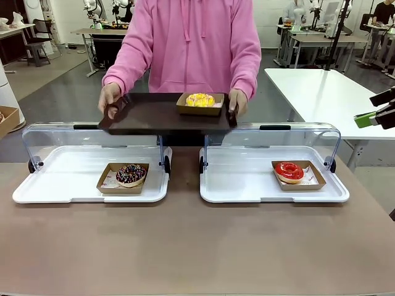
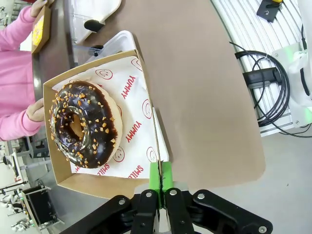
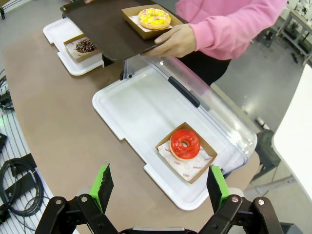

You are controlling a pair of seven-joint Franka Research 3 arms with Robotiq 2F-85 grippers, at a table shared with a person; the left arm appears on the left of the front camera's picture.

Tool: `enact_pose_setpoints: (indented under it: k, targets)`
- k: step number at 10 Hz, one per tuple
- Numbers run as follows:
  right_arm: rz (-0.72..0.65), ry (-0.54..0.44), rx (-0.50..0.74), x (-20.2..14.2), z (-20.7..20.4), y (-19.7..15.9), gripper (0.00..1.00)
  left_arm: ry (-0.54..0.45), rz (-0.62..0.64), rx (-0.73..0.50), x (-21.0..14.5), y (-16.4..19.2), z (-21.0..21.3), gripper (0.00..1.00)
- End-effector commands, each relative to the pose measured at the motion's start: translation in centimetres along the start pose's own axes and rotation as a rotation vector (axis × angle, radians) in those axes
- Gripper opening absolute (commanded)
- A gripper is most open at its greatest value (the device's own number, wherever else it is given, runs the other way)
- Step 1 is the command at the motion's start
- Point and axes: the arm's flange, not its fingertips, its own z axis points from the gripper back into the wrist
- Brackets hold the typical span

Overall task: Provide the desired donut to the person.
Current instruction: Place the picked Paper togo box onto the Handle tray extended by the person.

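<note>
My left gripper (image 2: 159, 178) is clamped on the rim of the chocolate donut's cardboard tray (image 2: 100, 183), held above the table. The person's dark serving tray (image 1: 148, 114) is held up straight ahead across the table; my right gripper (image 3: 158, 187) hangs spread above the red donut (image 3: 185, 143).

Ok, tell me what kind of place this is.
Probably a robotics lab staged as a donut counter: two lidded white display trays with boxed donuts, a person holding a dark serving tray, and tables with other equipment behind.
</note>
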Motion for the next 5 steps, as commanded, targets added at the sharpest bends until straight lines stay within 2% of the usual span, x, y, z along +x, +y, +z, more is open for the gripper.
enact_pose_setpoints:
  k: [1,5]
  targets:
    - [-0.013,0.025,-0.01,-0.11,-0.04,0.11,1.0,0.02,0.02,0.003,-0.01,-0.08,-0.17,0.0]
    - [-0.013,0.025,-0.01,-0.11,-0.04,0.11,1.0,0.02,0.02,0.003,-0.01,-0.08,-0.17,0.0]
